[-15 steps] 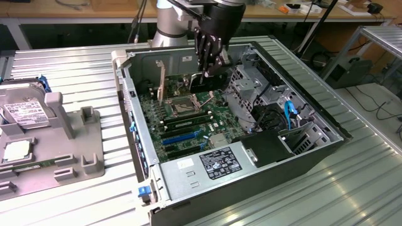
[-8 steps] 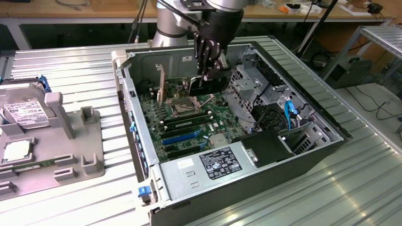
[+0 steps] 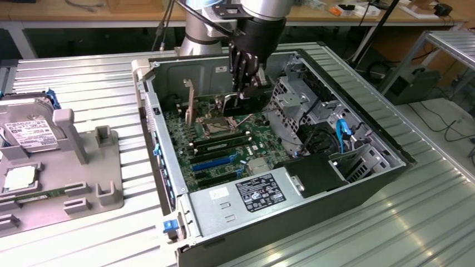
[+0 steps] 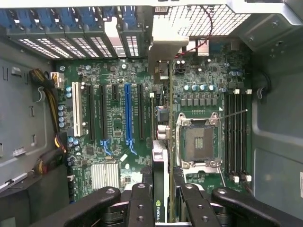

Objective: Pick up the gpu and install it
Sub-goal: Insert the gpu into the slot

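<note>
Gripper (image 4: 163, 191) clamps the thin gpu (image 4: 160, 163) edge-on, silver bracket (image 4: 164, 49) at its end.

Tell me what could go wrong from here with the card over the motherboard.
The gpu, clamped in the pincer, hangs beside the blue slot, not over it: it may miss. The open CPU socket lies close by; a drifting card edge could scrape it. Its bracket might snag the rear slot covers.
</note>
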Robot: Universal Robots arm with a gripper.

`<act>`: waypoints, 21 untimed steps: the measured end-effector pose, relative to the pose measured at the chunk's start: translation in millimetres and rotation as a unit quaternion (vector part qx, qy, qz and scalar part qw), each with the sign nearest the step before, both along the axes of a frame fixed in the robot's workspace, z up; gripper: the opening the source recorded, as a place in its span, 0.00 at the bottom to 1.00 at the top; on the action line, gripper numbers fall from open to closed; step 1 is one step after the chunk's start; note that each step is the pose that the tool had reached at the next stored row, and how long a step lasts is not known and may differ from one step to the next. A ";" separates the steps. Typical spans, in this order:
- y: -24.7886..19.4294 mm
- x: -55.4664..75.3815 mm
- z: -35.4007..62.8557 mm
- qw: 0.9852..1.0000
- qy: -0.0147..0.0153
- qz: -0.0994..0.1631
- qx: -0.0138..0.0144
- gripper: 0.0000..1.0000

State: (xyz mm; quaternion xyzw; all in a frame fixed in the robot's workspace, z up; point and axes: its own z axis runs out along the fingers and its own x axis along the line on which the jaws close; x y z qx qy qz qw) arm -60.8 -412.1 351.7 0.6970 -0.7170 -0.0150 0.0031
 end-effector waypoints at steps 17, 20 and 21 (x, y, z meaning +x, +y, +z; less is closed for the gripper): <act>0.0 -4.1 -27.8 1.000 0.000 -0.013 -0.002 0.27; -0.1 -6.0 -29.9 1.000 0.000 -0.013 -0.002 0.27; -0.1 -6.0 -29.9 1.000 0.000 -0.013 -0.002 0.27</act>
